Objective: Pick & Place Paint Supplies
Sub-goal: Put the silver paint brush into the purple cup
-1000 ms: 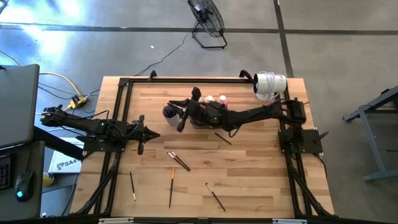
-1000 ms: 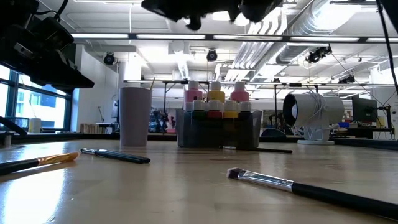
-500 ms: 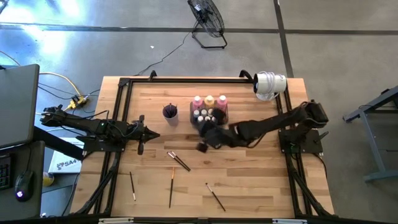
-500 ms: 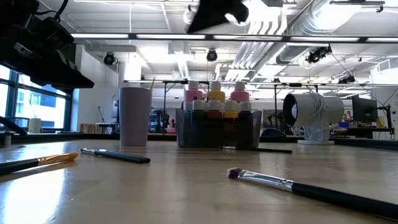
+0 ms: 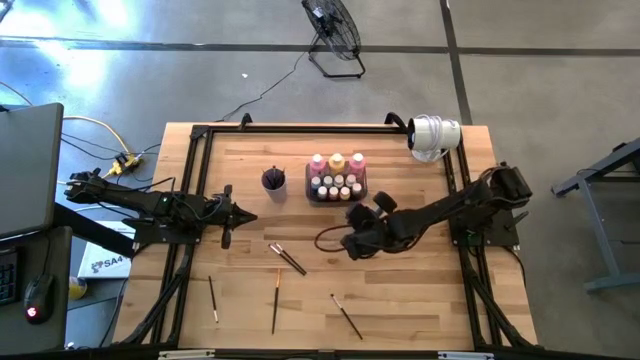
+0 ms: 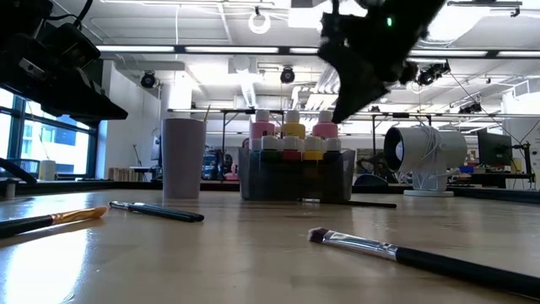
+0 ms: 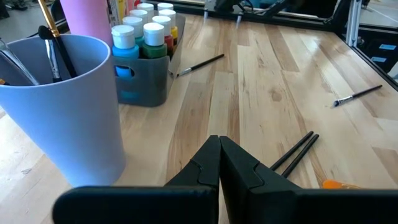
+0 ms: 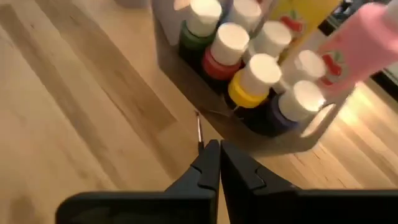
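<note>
Both arms hover; right pincer (image 5: 352, 243) shut near tray (image 5: 362, 194).

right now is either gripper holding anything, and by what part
Nothing is held. The right gripper and the left gripper are both shut on nothing.

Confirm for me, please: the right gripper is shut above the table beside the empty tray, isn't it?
Not quite: the tray is full of paint bottles, as the high view shows. The right gripper is indeed shut above the table beside it.
</note>
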You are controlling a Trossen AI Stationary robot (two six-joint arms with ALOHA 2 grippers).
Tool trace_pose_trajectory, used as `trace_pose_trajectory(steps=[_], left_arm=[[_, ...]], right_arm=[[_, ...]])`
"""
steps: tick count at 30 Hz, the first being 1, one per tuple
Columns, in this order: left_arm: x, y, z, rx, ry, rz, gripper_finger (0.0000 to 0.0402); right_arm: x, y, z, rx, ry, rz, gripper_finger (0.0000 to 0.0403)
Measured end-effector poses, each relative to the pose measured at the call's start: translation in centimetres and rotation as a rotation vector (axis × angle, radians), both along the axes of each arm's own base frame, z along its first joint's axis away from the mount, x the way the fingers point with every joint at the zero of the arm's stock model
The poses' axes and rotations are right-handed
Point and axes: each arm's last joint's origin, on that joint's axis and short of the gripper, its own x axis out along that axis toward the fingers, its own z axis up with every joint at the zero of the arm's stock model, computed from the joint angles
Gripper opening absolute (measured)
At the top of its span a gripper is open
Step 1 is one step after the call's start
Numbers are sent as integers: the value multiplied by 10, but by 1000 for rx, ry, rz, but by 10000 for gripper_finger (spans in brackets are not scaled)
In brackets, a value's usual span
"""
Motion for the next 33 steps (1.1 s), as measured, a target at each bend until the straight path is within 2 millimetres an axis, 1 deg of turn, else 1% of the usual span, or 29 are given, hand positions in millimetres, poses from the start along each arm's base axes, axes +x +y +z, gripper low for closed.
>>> trace_pose_trajectory(steps=[3,7,9,12,14,17,23,27,33], left_arm=[[0,0,0,0,0,0,0],[0,0,0,0,0,0,0],[0,0,0,0,0,0,0],[0,0,0,0,0,0,0],[0,0,0,0,0,0,0],[0,0,0,0,0,0,0],[0,0,0,3,0,0,0],[0,0,0,3,0,0,0],[0,0,0,4,0,2,0]], right_arm=[[1,-11,-17,100,-42,41,3],[5,-32,-39,267,-134,200,3],[0,-44,-48,295,-136,232,3],[-8,-63,-59,329,-114,146,3],[-16,-70,-66,337,-71,66,3],[-17,-69,-68,350,-80,44,3],[-19,-56,-69,377,-74,69,3],[-20,-49,-71,346,-67,54,3],[-23,-48,-73,293,-54,8,3]])
